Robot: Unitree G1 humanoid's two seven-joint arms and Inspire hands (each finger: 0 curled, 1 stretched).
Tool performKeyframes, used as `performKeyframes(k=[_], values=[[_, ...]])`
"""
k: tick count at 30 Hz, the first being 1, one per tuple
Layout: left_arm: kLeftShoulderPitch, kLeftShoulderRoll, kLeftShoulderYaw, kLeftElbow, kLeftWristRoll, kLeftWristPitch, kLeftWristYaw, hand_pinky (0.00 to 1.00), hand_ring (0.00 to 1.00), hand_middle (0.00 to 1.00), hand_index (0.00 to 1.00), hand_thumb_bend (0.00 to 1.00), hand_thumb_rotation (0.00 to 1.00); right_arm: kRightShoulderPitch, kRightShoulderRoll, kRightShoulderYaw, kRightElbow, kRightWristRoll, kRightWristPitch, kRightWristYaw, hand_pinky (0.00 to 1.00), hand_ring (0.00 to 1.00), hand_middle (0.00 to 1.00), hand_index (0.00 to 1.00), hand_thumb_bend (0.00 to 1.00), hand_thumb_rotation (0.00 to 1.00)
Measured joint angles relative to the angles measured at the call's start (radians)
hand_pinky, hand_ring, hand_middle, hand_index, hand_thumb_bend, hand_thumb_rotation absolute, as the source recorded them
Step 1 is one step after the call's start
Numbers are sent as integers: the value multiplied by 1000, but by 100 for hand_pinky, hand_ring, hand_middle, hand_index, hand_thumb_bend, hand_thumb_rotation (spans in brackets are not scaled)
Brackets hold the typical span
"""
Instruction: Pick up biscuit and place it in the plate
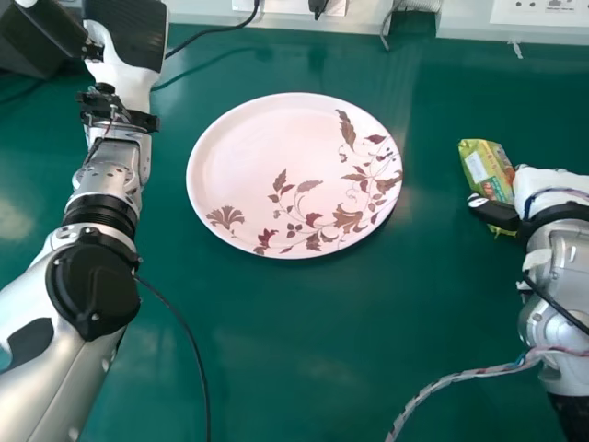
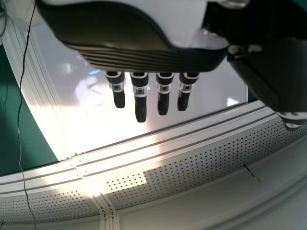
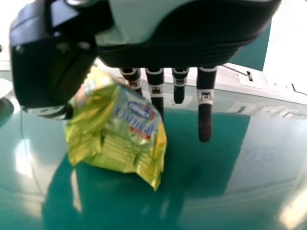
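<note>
A green-yellow biscuit packet (image 1: 488, 173) is at the right of the head view, just beyond the thumb of my right hand (image 1: 550, 184). In the right wrist view the packet (image 3: 117, 132) sits between the thumb and the straight fingers of my right hand (image 3: 205, 108), overlapping some of them; contact is hard to judge. The white plate with brown leaf patterns (image 1: 253, 166) lies mid-table, left of the packet. My left hand (image 1: 129, 41) is beyond the plate's left side at the top edge; in the left wrist view, the left hand (image 2: 140, 98) has straight fingers and holds nothing.
The green table (image 1: 304, 350) surrounds the plate. White panels with sockets (image 1: 552, 11) line its far edge. A dark object (image 1: 28, 46) stands at the far left. Loose cables run beside the left forearm and from the right forearm across the near table.
</note>
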Motion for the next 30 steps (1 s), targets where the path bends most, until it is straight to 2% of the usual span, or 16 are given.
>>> performKeyframes(k=[4, 6, 8, 13, 15, 17, 21, 23, 27, 30], values=[[0, 0, 1, 0, -4, 24, 0, 100, 91, 99, 100, 100, 65, 0, -3, -2, 0, 11, -2, -6, 51, 61, 83, 99, 52, 46], [0, 0, 3, 0, -8, 44, 0, 100, 91, 99, 100, 100, 65, 1, -7, -2, 0, 14, -3, -7, 49, 60, 85, 95, 46, 35], [0, 0, 5, 0, -10, 62, -1, 100, 91, 99, 100, 100, 64, 1, -10, -3, -2, 15, -5, -7, 48, 58, 85, 94, 45, 30], [0, 0, 14, 0, -20, 100, -4, 100, 91, 100, 100, 100, 65, 0, -24, -2, -6, 17, -11, 19, 45, 55, 81, 99, 34, 21], [0, 1, 23, 0, -37, 111, -1, 99, 91, 99, 100, 100, 64, -2, -28, -2, -7, 18, -16, 26, 44, 53, 79, 100, 31, 14], [0, 1, 27, 0, -43, 116, 3, 98, 91, 99, 100, 100, 64, -2, -29, -2, -7, 17, -17, 30, 43, 51, 76, 96, 30, 3], [-1, 0, 44, 1, -64, 145, 19, 99, 91, 99, 100, 100, 64, -2, -29, -6, -8, 18, -17, 25, 37, 44, 69, 83, 21, 0], [-2, 2, 56, 1, -87, 194, 32, 99, 91, 99, 100, 100, 65, -1, -28, -7, -11, 19, -17, 22, 32, 39, 65, 79, 13, 0], [-4, 2, 73, 4, -105, 221, 66, 100, 92, 99, 100, 100, 66, -1, -28, -9, -13, 20, -17, 18, 22, 28, 55, 83, 8, 0], [-5, 5, 84, 7, -122, 242, 70, 100, 92, 100, 100, 100, 66, -1, -28, -9, -14, 21, -17, 17, 18, 26, 48, 78, 4, 0]])
